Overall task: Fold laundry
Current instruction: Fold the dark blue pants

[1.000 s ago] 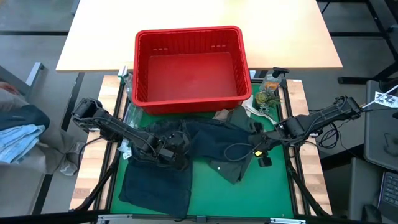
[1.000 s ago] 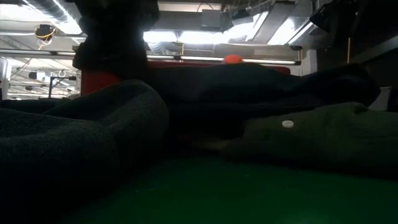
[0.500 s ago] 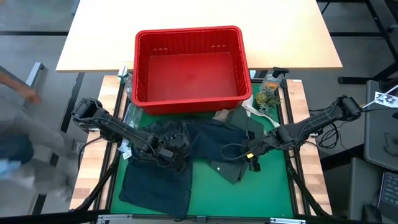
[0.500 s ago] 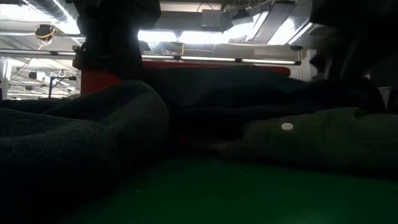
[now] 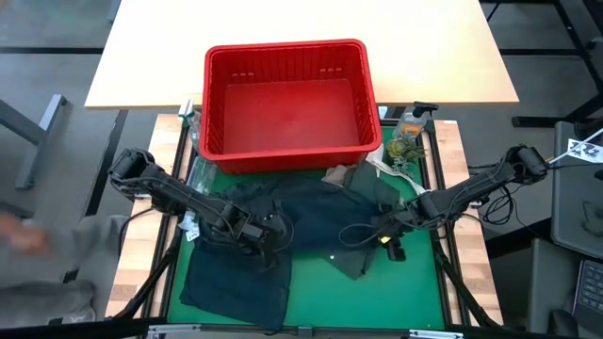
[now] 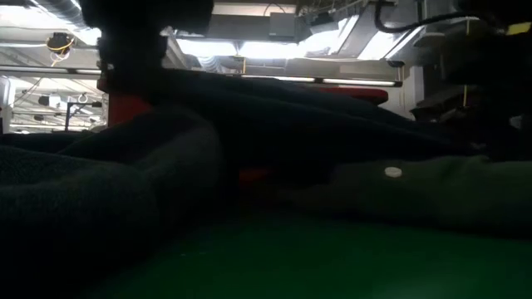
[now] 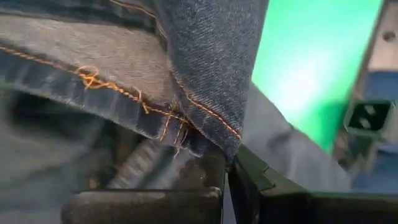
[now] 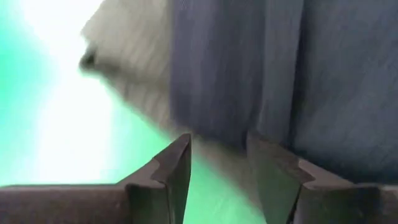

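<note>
- Dark blue denim jeans (image 5: 240,273) spread over the green mat (image 5: 415,282) on the table, near half, left of centre; upper part bunched just in front of the red basket (image 5: 287,99).
- Olive-green buttoned shirt (image 5: 363,250) to the right of the jeans, overlapping their edge; one white button (image 6: 392,173) plain in the low view.
- Left tool (image 5: 267,235) down on the bunched denim, near the mat's middle, fingers pressed together on a fold of the jeans; in the left wrist view an orange-stitched hem (image 7: 186,106) runs straight down into the closed fingers (image 7: 249,177).
- Right tool (image 5: 384,231) low at the right edge of the pile, on the shirt; fingers (image 8: 171,168) parted, with dark blue cloth (image 8: 273,74) lying just beyond the tips, nothing pinched between them.
- Basket at the far side of the mat, touching the clothes' far edge.
- Clear spray bottle (image 5: 411,127) right of the basket, apart from the clothes.
- Blurred person (image 5: 38,273) at the left edge, off the table.
</note>
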`<state>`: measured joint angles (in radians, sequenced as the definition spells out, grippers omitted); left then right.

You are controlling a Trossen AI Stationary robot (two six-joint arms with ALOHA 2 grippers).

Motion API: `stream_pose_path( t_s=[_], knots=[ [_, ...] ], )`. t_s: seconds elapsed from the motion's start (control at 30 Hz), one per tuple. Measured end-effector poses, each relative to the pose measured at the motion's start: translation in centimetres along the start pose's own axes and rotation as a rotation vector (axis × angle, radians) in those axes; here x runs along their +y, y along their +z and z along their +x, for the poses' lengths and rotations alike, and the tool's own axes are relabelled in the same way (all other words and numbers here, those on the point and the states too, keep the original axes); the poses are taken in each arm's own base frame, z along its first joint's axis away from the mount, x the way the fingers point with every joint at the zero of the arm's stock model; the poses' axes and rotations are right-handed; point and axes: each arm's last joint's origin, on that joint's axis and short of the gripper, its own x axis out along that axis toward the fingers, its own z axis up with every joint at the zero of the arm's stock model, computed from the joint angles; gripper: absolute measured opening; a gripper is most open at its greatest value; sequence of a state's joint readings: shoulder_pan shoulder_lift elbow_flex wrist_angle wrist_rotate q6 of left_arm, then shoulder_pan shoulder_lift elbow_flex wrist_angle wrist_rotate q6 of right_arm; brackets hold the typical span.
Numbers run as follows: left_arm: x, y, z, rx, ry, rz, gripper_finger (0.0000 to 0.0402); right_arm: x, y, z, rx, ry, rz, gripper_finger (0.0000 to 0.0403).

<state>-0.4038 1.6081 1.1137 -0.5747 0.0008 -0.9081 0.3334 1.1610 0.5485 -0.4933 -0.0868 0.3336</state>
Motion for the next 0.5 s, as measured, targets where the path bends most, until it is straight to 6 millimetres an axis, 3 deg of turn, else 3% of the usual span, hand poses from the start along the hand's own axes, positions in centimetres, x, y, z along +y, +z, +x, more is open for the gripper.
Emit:
stream_pose_path(
  t_s=[0.2, 0.5],
  knots=[
    [-0.4, -0.9, 0.0, 0.034, -0.004, 0.001, 0.0017, 0.2, -0.3, -0.1, 0.067, 0.074, -0.046, 0.0156],
    [-0.2, -0.6, 0.1, -0.004, 0.03, -0.058, 0.0108, 0.5, 0.4, -1.4, 0.113, 0.059, -0.045, 0.0156]
  ],
)
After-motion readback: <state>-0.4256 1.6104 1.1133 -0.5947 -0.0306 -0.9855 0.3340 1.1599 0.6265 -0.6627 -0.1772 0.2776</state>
